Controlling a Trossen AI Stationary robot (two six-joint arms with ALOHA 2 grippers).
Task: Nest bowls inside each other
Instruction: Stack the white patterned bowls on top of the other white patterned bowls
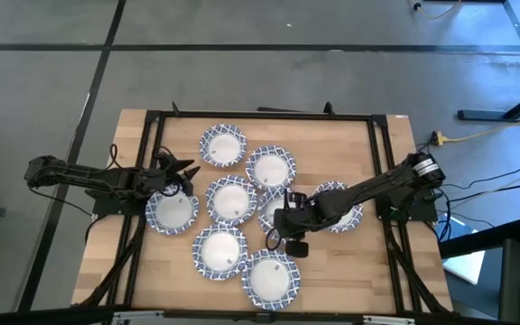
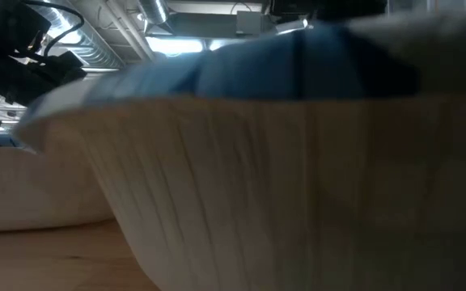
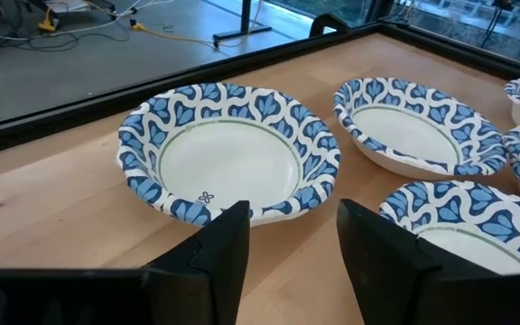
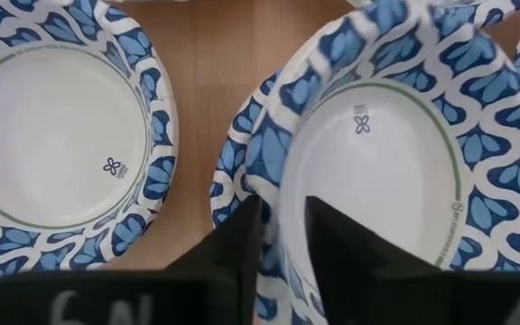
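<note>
Several blue-and-white rimmed bowls lie close together on the wooden table (image 1: 350, 271). My right gripper (image 1: 283, 219) (image 4: 283, 212) reaches in from the table's right and is opening around the rim of a middle bowl (image 1: 276, 206) (image 4: 377, 153). This bowl sits tilted over another bowl, whose rim (image 4: 236, 171) shows beneath it. My left gripper (image 1: 186, 176) (image 3: 292, 235) is open near the left edge, low over the table. It stands between the far-left bowl (image 1: 222, 145) (image 3: 228, 153) and the left bowl (image 1: 171, 210), touching neither. My right gripper straddles the rim (image 4: 273, 158) of the middle bowl on the side nearest the arm, with one finger (image 4: 332, 230) inside the bowl and one finger (image 4: 237, 235) outside. The fingers slant down from the table's right. The bowl is tilted above a second bowl; whether they touch, I cannot tell.
Other bowls ring the middle one: (image 1: 270, 168), (image 1: 231, 199), (image 1: 337, 206), (image 1: 219, 250), (image 1: 270, 278). In the low view one bowl's outer wall (image 2: 298, 186) fills most of the picture. A black frame (image 1: 382, 162) borders the table. Bare wood lies near the right edge.
</note>
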